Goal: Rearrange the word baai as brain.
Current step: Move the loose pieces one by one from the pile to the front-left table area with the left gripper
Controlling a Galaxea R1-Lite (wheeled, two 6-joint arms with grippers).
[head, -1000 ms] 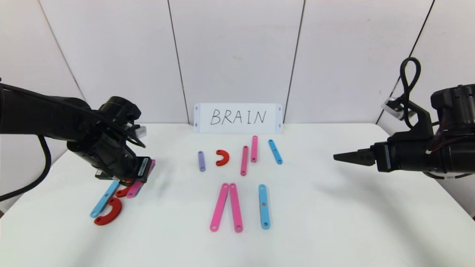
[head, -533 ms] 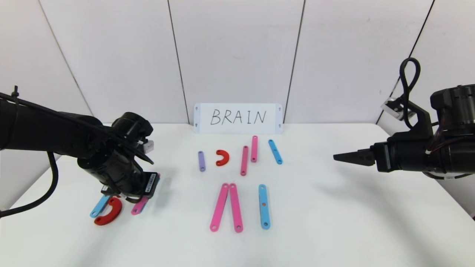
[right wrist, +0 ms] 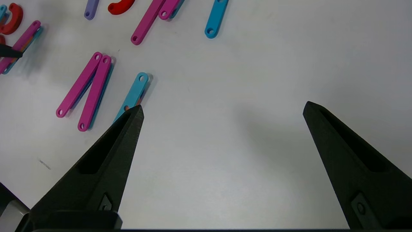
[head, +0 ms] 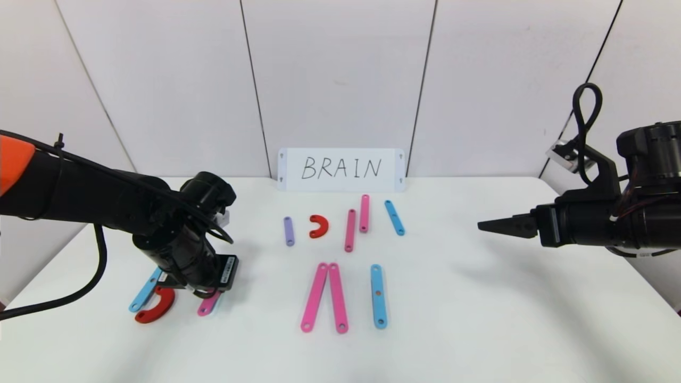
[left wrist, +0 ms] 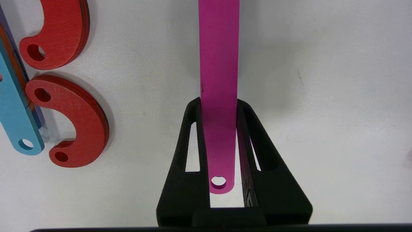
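My left gripper (head: 206,291) (left wrist: 219,102) is shut on a long pink strip (left wrist: 219,48), low over the table's front left; the strip's end (head: 208,307) pokes out below the fingers. Just to its left lie a blue strip (head: 142,299) (left wrist: 14,106) and two red half-rings (left wrist: 80,122) (left wrist: 56,32); the head view shows only one half-ring (head: 157,308). In the middle front lie two pink strips (head: 324,297) forming a narrow wedge and a blue strip (head: 378,296). My right gripper (head: 487,225) (right wrist: 223,111) hovers open and empty at the right.
Further back lies a row of a short purple strip (head: 288,231), a red half-ring (head: 319,225), two pink strips (head: 350,230) (head: 364,213) and a blue strip (head: 395,217). A white card (head: 341,169) with handwritten BRAIN leans on the wall.
My left gripper has carried the pink strip right and toward the front, away from the blue strip and red half-rings. The right arm has not moved.
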